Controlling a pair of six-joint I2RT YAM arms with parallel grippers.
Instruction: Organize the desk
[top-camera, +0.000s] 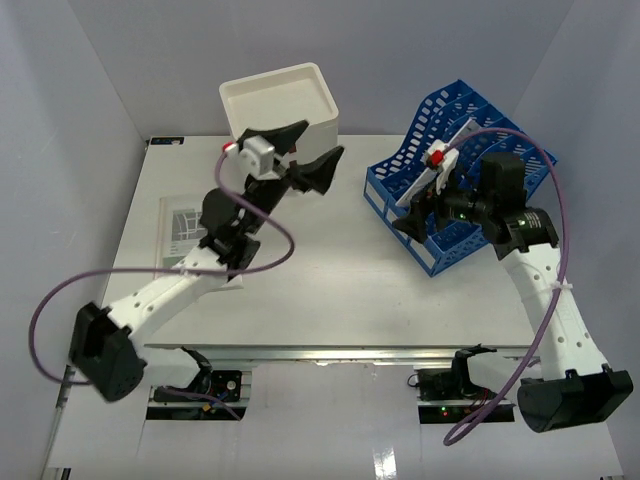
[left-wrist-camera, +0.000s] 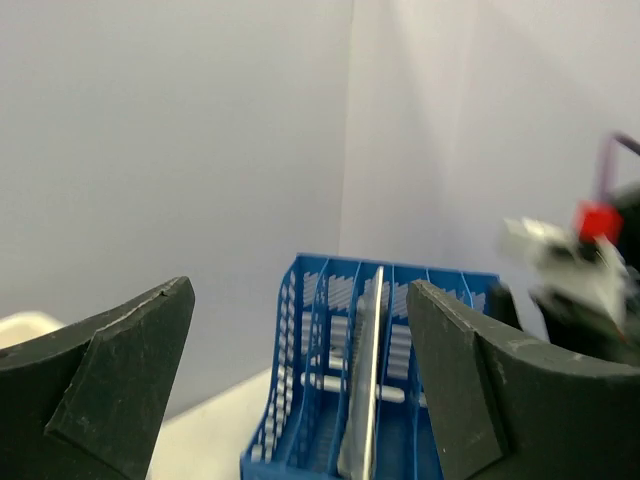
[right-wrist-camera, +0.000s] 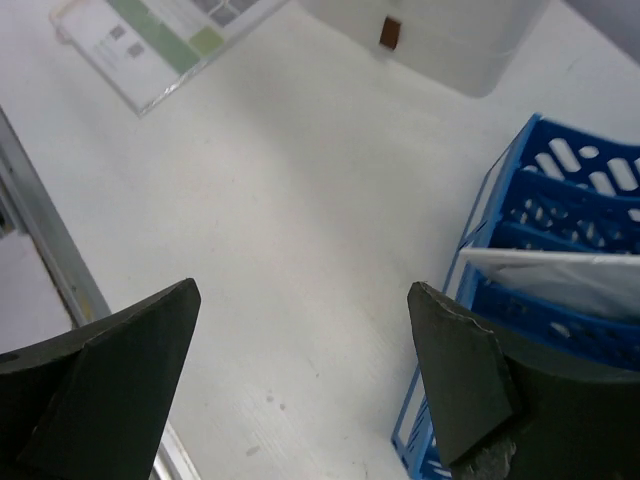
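Left jaws stand wide apart and hold nothing, raised above the desk surface (top-camera: 330, 290) just in front of a white box (top-camera: 280, 100) and turned level toward the right side. In the left wrist view, the gap between them frames a blue rack (left-wrist-camera: 310, 400) with a pale sheet (left-wrist-camera: 365, 350) standing on edge in one of its slots; which slot cannot be told.

Right jaws are likewise spread wide and empty, hanging at the near left end of the blue rack and looking down on bare surface beside it. In the right wrist view, the rack's corner sits at the right with the pale sheet showing above its dividers. The white box, a small brown tab on its face, lies at the top.

Behind the jaws, the left arm (top-camera: 170, 290) reaches up from the near left corner, trailing a purple cable (top-camera: 40, 320), while the right arm (top-camera: 550, 290) rises from the near right corner.

The white desk surface fills the middle of the overhead view, a metal rail (top-camera: 330, 355) running along its near edge. The white box stands at the far edge, a little left of centre. The blue rack sits angled at the far right, apart from the box. A printed sheet (top-camera: 180, 230) in a clear sleeve lies flat near the left edge, partly hidden by the left arm.
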